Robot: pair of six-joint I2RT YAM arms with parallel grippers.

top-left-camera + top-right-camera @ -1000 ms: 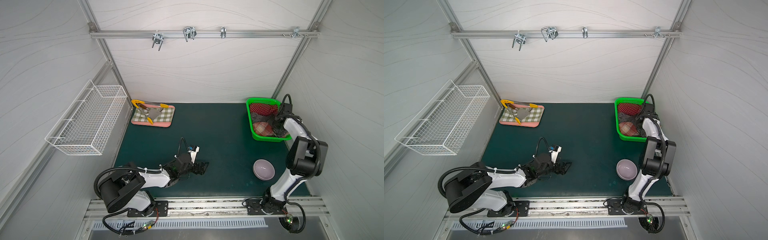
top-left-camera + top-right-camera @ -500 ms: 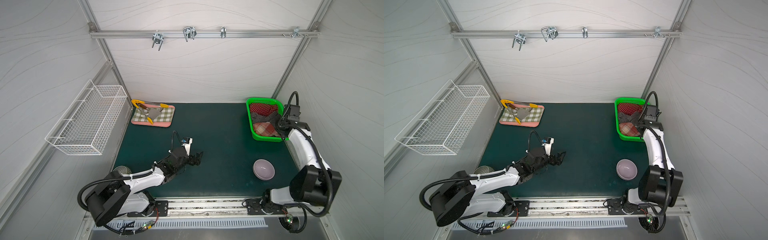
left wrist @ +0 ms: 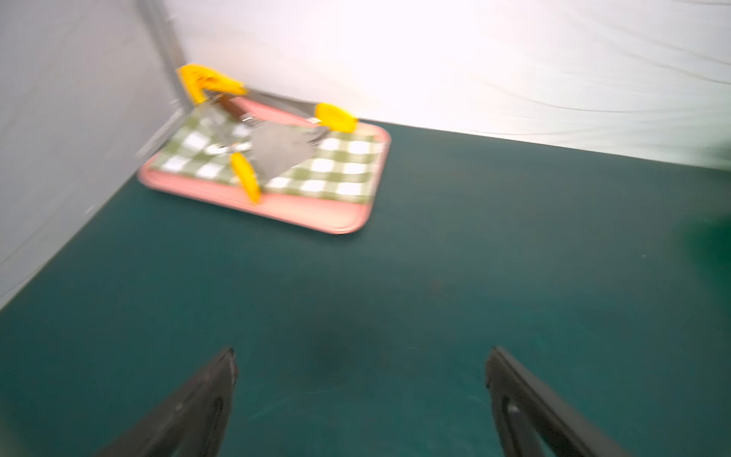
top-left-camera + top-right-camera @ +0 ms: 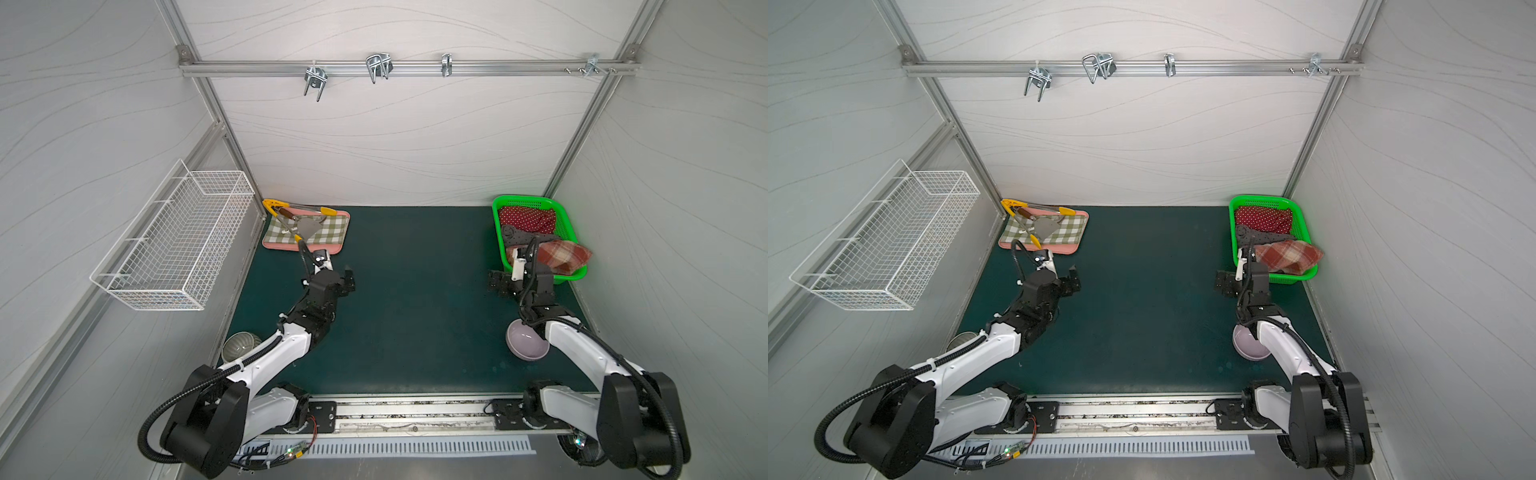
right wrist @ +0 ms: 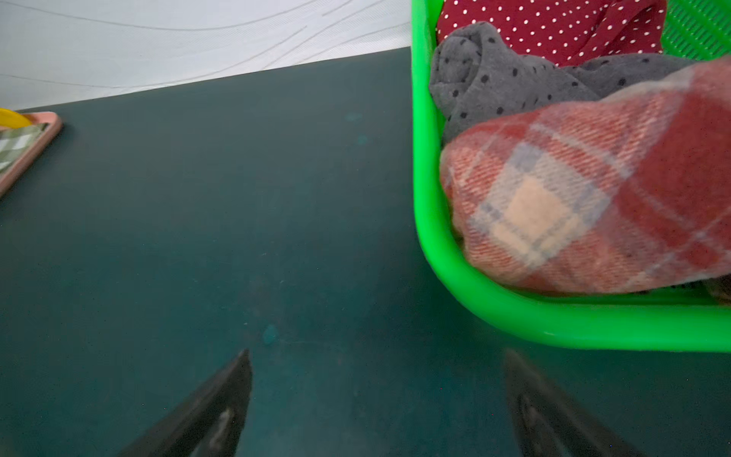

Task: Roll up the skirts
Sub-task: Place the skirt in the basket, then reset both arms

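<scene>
The skirts lie bundled in a green basket (image 4: 523,200) at the back right, seen in both top views. A red white-dotted one (image 4: 525,219) is at the far end, a grey black-dotted one (image 4: 515,236) in the middle. The rust-red and cream plaid one (image 4: 561,255) is nearest and overhangs the right rim. The right wrist view shows the plaid skirt (image 5: 593,190), the grey one (image 5: 494,87) and the basket rim (image 5: 553,328). My right gripper (image 4: 496,284) (image 5: 377,353) stands open and empty above the green mat, just left of the basket. My left gripper (image 4: 350,282) (image 3: 362,352) is open and empty left of centre.
A pink tray (image 4: 316,249) with a green checked mat, yellow tongs and a spatula sits at the back left. A purple bowl (image 4: 525,343) lies under my right forearm, a grey bowl (image 4: 237,345) at the front left. A white wire basket (image 4: 178,241) hangs on the left wall.
My right gripper has come out from over the green basket and now sits left of it, empty. My left gripper has moved back and to the left, toward the pink tray.
</scene>
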